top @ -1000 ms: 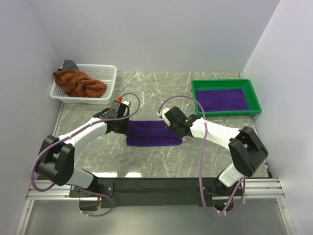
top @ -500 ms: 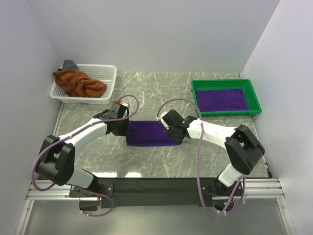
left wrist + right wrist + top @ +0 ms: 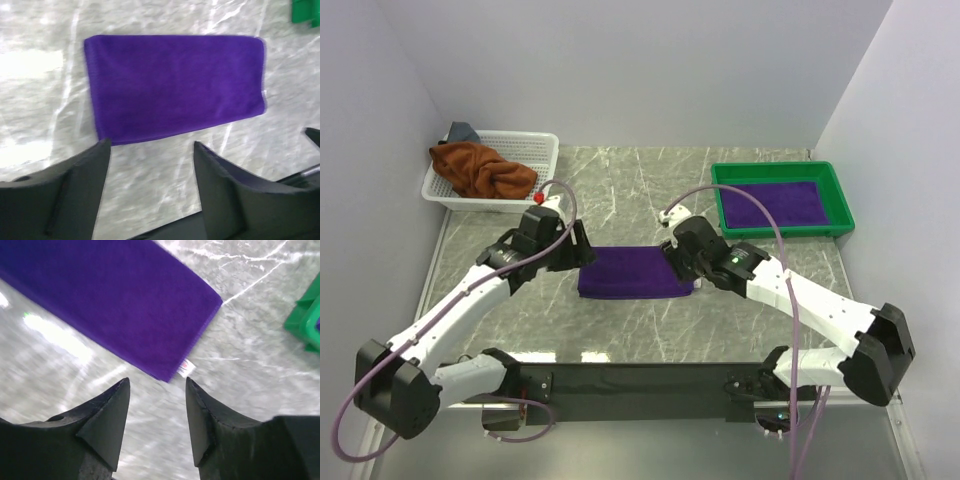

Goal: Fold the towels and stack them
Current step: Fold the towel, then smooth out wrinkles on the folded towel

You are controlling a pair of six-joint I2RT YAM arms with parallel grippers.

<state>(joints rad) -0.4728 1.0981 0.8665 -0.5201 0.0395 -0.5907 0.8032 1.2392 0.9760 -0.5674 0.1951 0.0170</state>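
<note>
You have the left end effector (image 3: 150, 147) and the right end effector (image 3: 157, 385) both wide apart and holding nothing, one at each short end of the folded purple towel (image 3: 635, 272). This towel lies flat on the middle of the table (image 3: 650, 180). Farther back on the left, the white basket (image 3: 540, 150) holds a rust-brown towel (image 3: 480, 170) and a grey-blue towel (image 3: 463, 131). On the right, the green tray (image 3: 780, 228) holds a second purple towel (image 3: 775, 203).

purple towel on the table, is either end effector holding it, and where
Nothing is held: left end effector and right end effector are open, off the purple towel.
</note>
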